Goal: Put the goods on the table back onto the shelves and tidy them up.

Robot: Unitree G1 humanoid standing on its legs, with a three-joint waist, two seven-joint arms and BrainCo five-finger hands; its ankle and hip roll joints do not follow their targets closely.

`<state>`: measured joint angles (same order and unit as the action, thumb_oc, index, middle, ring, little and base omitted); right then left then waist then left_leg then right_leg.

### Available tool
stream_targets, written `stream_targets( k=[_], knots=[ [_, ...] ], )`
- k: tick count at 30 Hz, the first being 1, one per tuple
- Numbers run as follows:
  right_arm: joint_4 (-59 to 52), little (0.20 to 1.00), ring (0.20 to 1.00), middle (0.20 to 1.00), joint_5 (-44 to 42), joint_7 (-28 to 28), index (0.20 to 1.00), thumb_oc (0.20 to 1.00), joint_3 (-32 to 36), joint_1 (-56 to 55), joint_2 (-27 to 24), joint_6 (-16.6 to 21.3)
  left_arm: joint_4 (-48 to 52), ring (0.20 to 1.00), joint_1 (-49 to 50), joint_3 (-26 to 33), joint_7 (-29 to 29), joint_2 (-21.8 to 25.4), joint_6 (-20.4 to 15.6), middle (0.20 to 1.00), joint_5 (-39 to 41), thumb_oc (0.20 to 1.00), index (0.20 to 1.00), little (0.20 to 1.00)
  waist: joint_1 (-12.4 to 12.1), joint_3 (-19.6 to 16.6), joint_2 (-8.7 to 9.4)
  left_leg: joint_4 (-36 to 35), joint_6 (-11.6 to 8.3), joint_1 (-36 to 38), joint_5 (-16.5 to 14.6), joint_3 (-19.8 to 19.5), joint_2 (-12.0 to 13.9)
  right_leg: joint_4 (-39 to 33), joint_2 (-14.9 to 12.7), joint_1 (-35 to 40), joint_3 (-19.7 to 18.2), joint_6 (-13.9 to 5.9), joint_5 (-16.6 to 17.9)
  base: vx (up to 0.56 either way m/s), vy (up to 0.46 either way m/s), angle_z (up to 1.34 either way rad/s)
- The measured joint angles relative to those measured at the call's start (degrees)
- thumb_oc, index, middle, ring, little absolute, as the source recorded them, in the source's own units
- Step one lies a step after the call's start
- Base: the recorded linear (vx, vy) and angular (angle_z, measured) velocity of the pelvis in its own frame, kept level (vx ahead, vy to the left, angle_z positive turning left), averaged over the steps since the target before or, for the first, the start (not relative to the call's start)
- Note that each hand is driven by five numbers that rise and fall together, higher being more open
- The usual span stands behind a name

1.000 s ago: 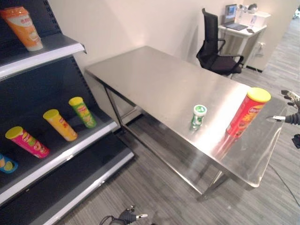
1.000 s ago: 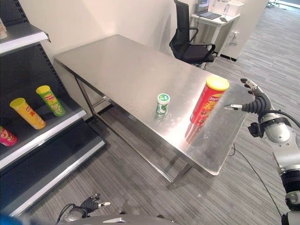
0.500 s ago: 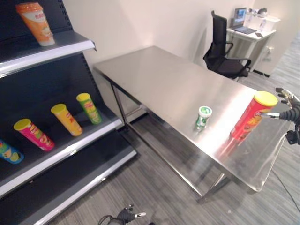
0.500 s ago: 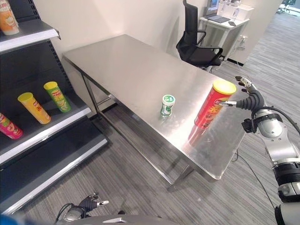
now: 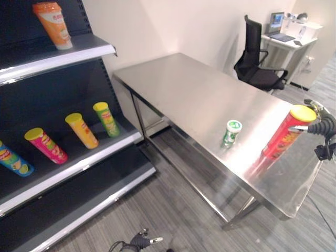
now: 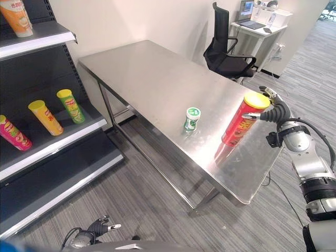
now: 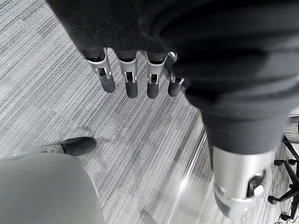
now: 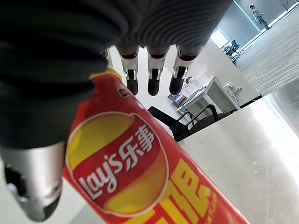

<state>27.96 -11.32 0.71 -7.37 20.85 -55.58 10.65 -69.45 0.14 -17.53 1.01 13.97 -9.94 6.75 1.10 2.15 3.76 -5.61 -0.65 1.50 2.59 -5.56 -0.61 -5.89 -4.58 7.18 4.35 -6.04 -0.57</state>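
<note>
A tall red chip can [image 6: 241, 123] with a yellow lid stands upright near the right end of the steel table [image 5: 194, 94]. My right hand [image 6: 278, 112] is level with the can's top on its right side, fingers straight and spread, thumb by the lid. In the right wrist view the can [image 8: 140, 172] lies between the thumb and the straight fingers [image 8: 153, 79], which are not closed on it. A small green-and-white cup [image 6: 192, 118] stands left of the can. My left hand [image 7: 131, 79] hangs open over the floor.
A dark shelf unit [image 5: 79, 170] on the left holds a pink [image 5: 46, 146], a yellow [image 5: 82, 130] and a green can [image 5: 107, 119], tilted back; an orange cup [image 5: 52, 23] stands on the upper shelf. A black office chair [image 5: 260, 60] sits beyond the table.
My right hand has closed the gap to the red can and now sits against its top. The camera has shifted, showing more of the shelves. The can and cup stay put.
</note>
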Motion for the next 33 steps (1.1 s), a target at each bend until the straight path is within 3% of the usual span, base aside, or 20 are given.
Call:
stream_targets(
  k=[7,8,9,10,11,22,29,32,33],
  knots=[
    [0.0,1.000,1.000,1.000,0.0,0.1,1.000,1.000,-1.0,0.5,0.7,-0.2,0.2,1.000,0.3,-0.1,-0.2,0.0,0.0,1.000,2.0,1.000,1.000,1.000,-0.1,-0.1,0.02,0.0,-0.05,0.0,0.1,-0.1,0.0,0.0,0.0,0.0,0.2,0.00,0.0,0.00,0.000,0.00],
    [0.0,0.944,0.944,0.944,0.0,0.1,0.944,0.944,-1.3,0.7,0.8,-0.2,1.0,1.000,0.7,-0.1,-0.2,0.1,0.0,1.000,2.0,1.000,1.000,1.000,-0.1,-0.1,0.04,0.0,-0.06,-0.1,0.1,-0.1,0.0,0.0,0.0,0.0,0.3,0.01,0.0,0.00,0.000,0.00],
    [0.0,0.533,0.533,0.533,0.0,0.2,0.533,0.533,-1.7,1.0,0.8,-0.2,1.5,1.000,1.0,0.0,-0.2,0.2,-0.1,1.000,2.0,1.000,1.000,1.000,-0.1,-0.2,0.05,0.0,-0.07,0.0,0.1,-0.1,0.0,0.0,0.1,0.0,0.2,0.01,0.0,0.00,0.000,0.00],
    [0.1,0.231,0.231,0.231,0.0,0.1,0.231,0.231,-2.2,1.4,0.8,-0.3,1.7,1.000,1.3,-0.1,-0.2,0.2,0.0,1.000,2.1,1.000,1.000,1.000,-0.1,-0.3,0.05,0.0,-0.07,-0.1,0.1,-0.2,0.0,0.0,0.1,0.0,0.3,0.01,0.0,0.00,0.000,0.00],
    [0.8,0.200,0.200,0.200,0.0,0.2,0.200,0.200,-2.6,2.3,1.5,-0.3,1.8,1.000,1.3,-0.1,-0.2,0.3,0.0,1.000,2.1,1.000,1.000,1.000,-0.2,-0.5,0.07,0.0,-0.10,-0.1,0.1,-0.1,0.1,0.0,0.1,0.0,0.2,0.03,0.0,0.00,0.000,0.00],
    [-0.2,0.200,0.200,0.200,0.1,0.7,0.200,0.200,-1.5,1.0,0.5,-0.5,5.8,1.000,2.6,0.0,-0.2,1.0,0.1,1.000,2.2,1.000,1.000,1.000,-1.0,-0.6,0.03,0.1,-0.41,-0.3,0.5,-1.1,0.1,0.0,0.3,-0.1,0.6,0.08,-0.2,-0.01,-0.035,0.03],
    [-12.8,0.200,0.200,0.200,0.2,2.6,0.200,0.200,10.1,-7.4,0.3,0.1,7.1,1.000,5.5,3.0,-0.2,0.8,0.1,1.000,2.2,1.000,1.000,1.000,-1.1,0.5,-1.45,0.4,-1.59,-0.6,1.2,-2.2,1.3,0.1,2.1,0.0,1.3,0.80,-0.2,-0.04,-0.108,0.08],
    [-20.0,0.200,0.200,0.200,0.2,4.0,0.200,0.200,15.0,-9.8,0.4,2.1,10.7,1.000,6.2,3.9,-0.3,0.7,0.1,1.000,2.2,1.000,1.000,1.000,-1.4,3.2,-2.18,0.2,-3.19,-1.9,1.5,-3.4,2.6,-0.1,3.3,-0.4,2.6,2.31,-0.4,-0.18,-0.131,0.25],
    [-22.2,0.200,0.200,0.200,0.1,4.3,0.200,0.200,16.3,-10.2,0.4,2.4,11.6,1.000,6.7,3.9,-0.3,0.6,0.0,1.000,2.2,1.000,1.000,1.000,-1.7,3.8,-2.44,0.2,-3.91,-3.6,2.2,-5.4,2.7,0.0,4.4,-1.4,3.5,2.50,-0.3,-0.13,-0.063,0.71]
  ],
)
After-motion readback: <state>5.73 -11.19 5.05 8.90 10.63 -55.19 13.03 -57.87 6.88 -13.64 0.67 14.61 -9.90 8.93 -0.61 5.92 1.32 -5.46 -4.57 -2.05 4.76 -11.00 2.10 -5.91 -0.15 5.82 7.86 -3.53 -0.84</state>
